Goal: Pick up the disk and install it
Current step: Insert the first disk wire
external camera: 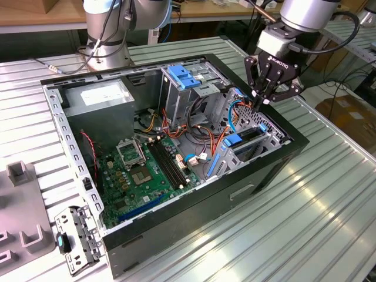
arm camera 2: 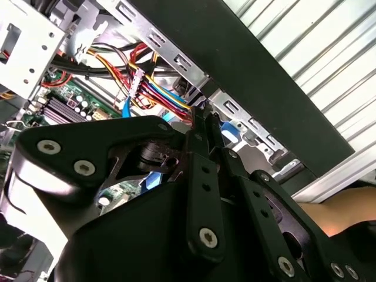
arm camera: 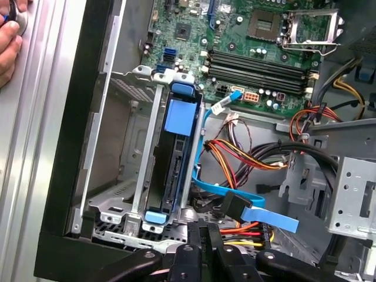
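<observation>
One disk (arm camera: 175,167) stands on edge inside the grey drive cage (arm camera: 126,147), framed by its blue carrier (arm camera: 178,114). Our gripper (external camera: 260,104) hangs just above, fingers (arm camera: 200,244) almost together. We judge the disk dense, rigid and shock-sensitive, so we grip the carrier ends.

Bright overhead light glares off the ribbed metal table (external camera: 329,200) while the open computer case (external camera: 276,170) holds soft shadows inside and the black gripper (arm camera 2: 202,126) looms dark in the second wrist view.
</observation>
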You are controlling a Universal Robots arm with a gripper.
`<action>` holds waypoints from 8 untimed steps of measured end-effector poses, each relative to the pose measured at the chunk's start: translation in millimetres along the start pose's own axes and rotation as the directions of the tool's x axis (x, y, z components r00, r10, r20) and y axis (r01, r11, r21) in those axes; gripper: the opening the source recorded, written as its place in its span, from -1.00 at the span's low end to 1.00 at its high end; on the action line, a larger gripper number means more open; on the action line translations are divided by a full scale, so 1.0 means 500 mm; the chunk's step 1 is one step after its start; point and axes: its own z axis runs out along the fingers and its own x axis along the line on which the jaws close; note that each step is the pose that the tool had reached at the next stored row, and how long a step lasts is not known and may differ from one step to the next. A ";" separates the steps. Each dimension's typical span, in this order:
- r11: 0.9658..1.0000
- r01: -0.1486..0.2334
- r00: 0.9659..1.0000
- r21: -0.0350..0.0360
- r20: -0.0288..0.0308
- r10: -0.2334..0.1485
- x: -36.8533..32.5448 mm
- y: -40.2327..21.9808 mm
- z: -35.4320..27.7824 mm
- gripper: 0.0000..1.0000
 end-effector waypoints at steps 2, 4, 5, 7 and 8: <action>1.000 -0.015 1.000 -0.001 0.000 0.015 0.000 0.000 0.001 -0.67; 1.000 -0.019 1.000 -0.001 0.000 0.019 0.001 0.002 0.002 -0.67; 1.000 -0.019 1.000 -0.001 0.000 0.019 0.001 0.004 0.002 -0.67; 1.000 -0.019 1.000 -0.001 0.000 0.019 0.001 0.010 0.003 -0.67; 1.000 -0.019 1.000 -0.001 0.000 0.019 0.001 0.013 0.003 -0.67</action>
